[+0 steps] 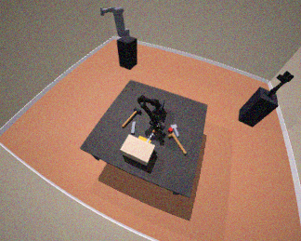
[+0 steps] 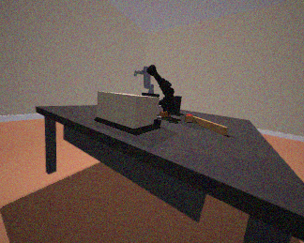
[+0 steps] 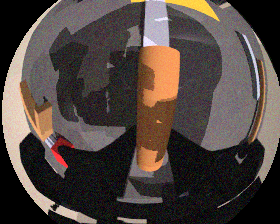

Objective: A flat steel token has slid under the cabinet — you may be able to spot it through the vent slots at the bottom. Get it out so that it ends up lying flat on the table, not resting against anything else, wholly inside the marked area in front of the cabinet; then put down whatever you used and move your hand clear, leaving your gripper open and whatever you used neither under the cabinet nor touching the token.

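High overview, low side, hand-mounted.

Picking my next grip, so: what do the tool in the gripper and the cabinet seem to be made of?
The held tool, clamped in the gripper, has an orange-brown matte handle, probably wood, and a pale grey blade with a bright streak, likely metal. The cabinet looks like pale beige board, matte and unpatterned; painted wood or plastic cannot be told apart. Its base is dark and dull.
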Tool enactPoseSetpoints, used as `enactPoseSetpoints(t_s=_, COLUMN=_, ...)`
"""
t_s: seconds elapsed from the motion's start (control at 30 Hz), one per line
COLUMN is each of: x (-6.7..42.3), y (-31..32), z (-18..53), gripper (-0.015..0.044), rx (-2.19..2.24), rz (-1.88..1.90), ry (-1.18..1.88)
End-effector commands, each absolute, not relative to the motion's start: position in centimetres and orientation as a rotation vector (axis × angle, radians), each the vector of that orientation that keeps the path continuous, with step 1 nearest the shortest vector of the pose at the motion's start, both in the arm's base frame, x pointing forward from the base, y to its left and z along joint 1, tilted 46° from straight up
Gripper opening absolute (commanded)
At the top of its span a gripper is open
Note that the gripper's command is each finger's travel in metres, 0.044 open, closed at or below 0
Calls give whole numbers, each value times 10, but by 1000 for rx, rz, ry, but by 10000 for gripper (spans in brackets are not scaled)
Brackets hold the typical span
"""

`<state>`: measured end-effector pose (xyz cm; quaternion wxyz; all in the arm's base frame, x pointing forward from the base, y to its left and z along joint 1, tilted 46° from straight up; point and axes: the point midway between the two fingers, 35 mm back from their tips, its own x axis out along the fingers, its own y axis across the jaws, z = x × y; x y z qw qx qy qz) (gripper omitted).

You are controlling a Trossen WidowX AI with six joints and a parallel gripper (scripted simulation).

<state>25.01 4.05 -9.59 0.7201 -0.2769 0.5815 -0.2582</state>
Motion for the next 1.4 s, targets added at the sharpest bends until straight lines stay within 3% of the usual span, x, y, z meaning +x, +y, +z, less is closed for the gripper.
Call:
enactPoseSetpoints(t_s=0.0, x=241, y=38, z=-98, gripper=0, rx=-613, rz=-574, ry=1289)
enactPoseSetpoints(t_s=1.37, x=236, y=42, z=-98, gripper=0, rx=-427, rz=-705, ry=1204)
